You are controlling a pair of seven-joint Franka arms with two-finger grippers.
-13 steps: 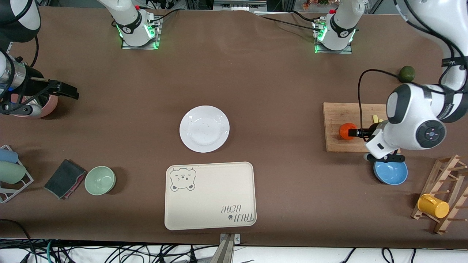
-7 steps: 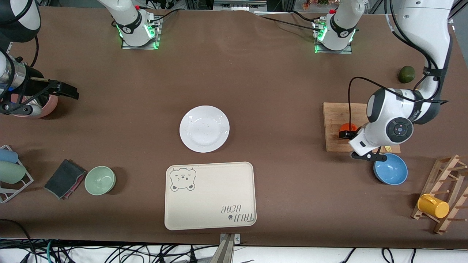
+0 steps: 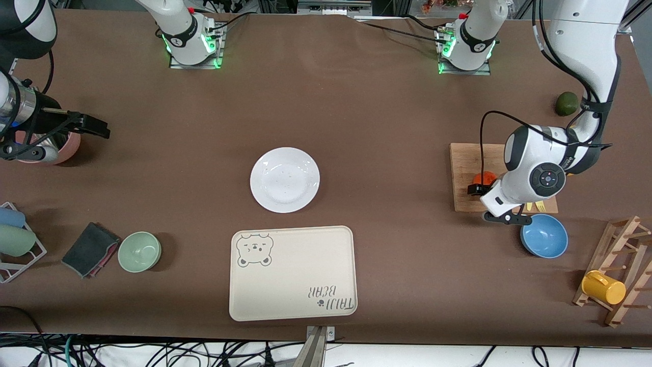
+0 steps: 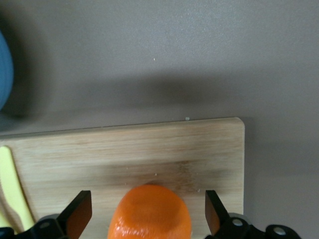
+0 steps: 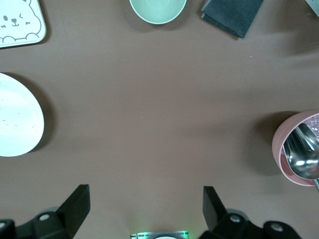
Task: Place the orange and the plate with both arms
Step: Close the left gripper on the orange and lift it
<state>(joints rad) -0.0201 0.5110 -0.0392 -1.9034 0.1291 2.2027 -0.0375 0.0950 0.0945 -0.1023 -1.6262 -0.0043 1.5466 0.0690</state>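
L gripper: over the wooden cutting board, jaws wide, one finger each side of the orange; pads not seen touching it, nothing gripped.
orange: sits on the board twd the edge facing the table's middle; small, round, reddish-orange, glossy skin; in front view mostly hidden under the L wrist.
board: plain light wood, at L arm's end of table; yellow strip lies on it beside the orange.
blue bowl: on table just nearer the cam than the board.
R gripper: fingers spread wide, empty, up over bare brown tabletop at R arm's end, next to the pink cup w/ a metal spoon in it; R arm waiting.
plate: round, plain glossy white, shallow rim, few tiny specks; mid-table, flat, well apart from both grippers.
bear tray: beige rect, just nearer the cam than the plate, not touching it.
green bowl: nearer cam, twd R arm's end, dark cloth beside it.
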